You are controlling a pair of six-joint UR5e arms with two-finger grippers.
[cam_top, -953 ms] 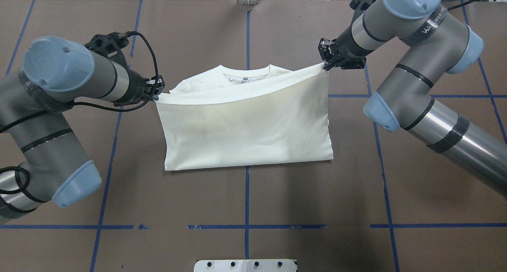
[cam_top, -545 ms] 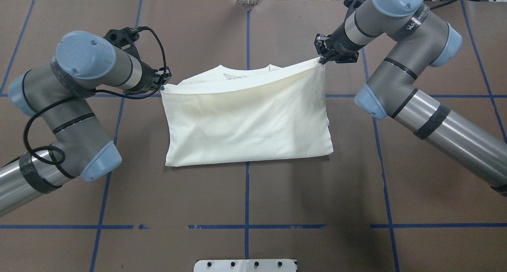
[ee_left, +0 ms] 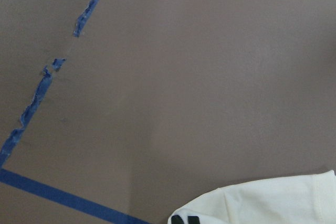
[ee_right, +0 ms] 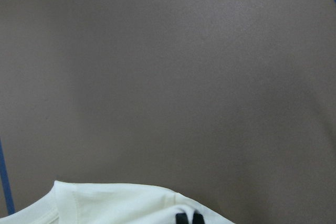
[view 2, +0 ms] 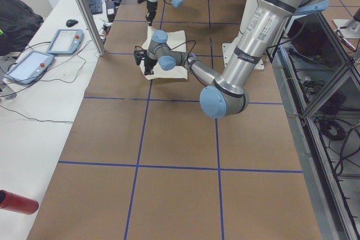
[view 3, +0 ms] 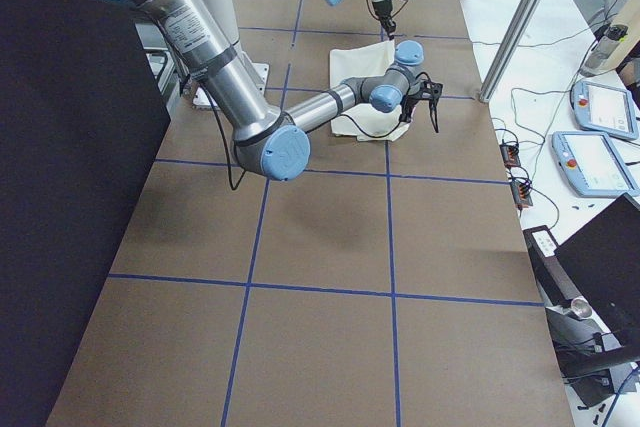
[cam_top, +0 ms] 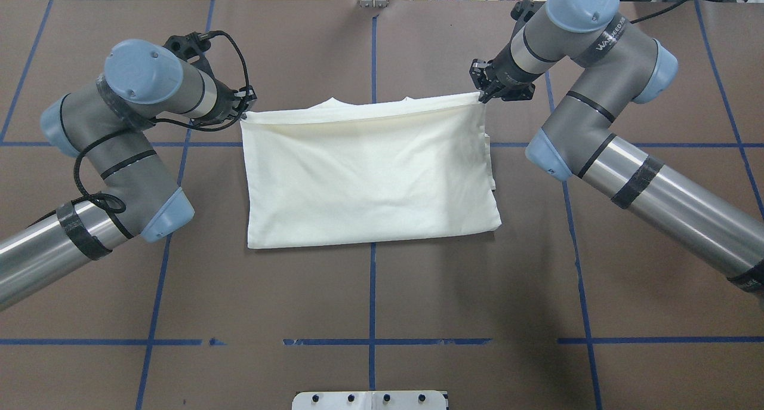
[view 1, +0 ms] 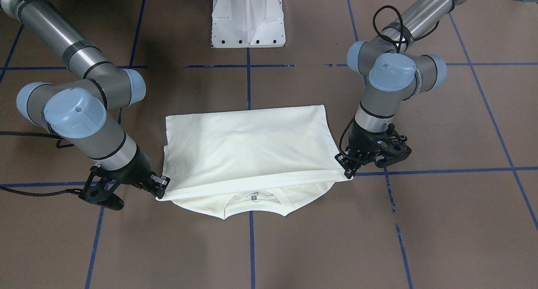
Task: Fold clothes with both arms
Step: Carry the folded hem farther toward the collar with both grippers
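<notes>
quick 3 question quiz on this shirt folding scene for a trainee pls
1. True or false: the left tool and the right tool each pinch a corner of the T-shirt.
2. In the front-facing view, what peeks out beyond the held edge? A the collar; B a hood; C a pocket.
3. Which face of the T-shirt shows on top in the overhead view, printed or plain?
Key: 1 true; 2 A; 3 plain.
</notes>
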